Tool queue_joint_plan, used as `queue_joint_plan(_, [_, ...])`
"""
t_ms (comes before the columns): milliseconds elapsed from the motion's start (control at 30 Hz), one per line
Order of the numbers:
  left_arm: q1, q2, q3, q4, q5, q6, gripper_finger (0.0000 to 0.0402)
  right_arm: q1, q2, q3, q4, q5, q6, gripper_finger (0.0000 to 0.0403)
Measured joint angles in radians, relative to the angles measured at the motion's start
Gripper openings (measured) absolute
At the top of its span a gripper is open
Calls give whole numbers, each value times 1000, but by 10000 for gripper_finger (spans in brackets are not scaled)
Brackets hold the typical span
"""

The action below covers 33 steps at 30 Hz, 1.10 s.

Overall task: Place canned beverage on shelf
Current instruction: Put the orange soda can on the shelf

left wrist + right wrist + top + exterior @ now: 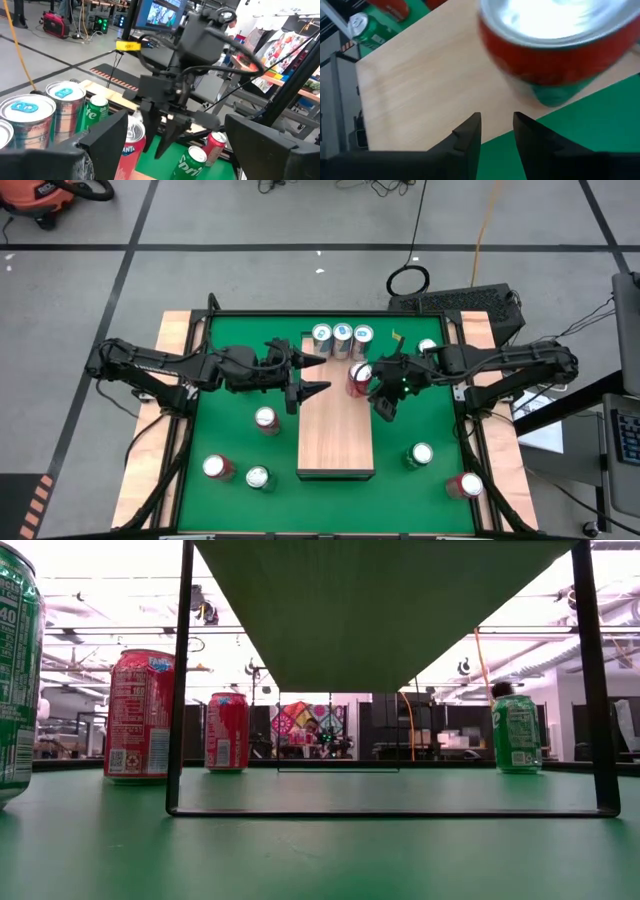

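Two dark fingers of the right gripper [495, 131] are standing nearly together with nothing between them, just clear of the red can [555, 45]. That can is sitting upright on the shelf [335, 430] near its right edge, probably just set down. Three cans [341, 334] are lining the shelf's far end. Opposite, the left gripper [308, 375] is waiting released above the shelf's left edge, crowding it.

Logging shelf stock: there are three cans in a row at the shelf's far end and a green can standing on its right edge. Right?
Not quite. In the high view the can on the shelf right edge is red, not green. The three cans do stand in a row at its far end.
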State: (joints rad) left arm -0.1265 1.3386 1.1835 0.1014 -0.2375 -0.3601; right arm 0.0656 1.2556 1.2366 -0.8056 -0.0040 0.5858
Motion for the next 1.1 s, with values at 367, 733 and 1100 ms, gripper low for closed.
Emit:
queue_joint_plan(367, [-27,9,0,-210,38,1,334,11,13,0,101,21,-39,83])
queue_joint_plan(733, [-31,132,0,-239,-2,86,263,11,26,0,133,55,-41,81])
queue_joint_plan(1100, [10,248,0,-161,-8,85,127,15,-41,-1,-17,21,7,81])
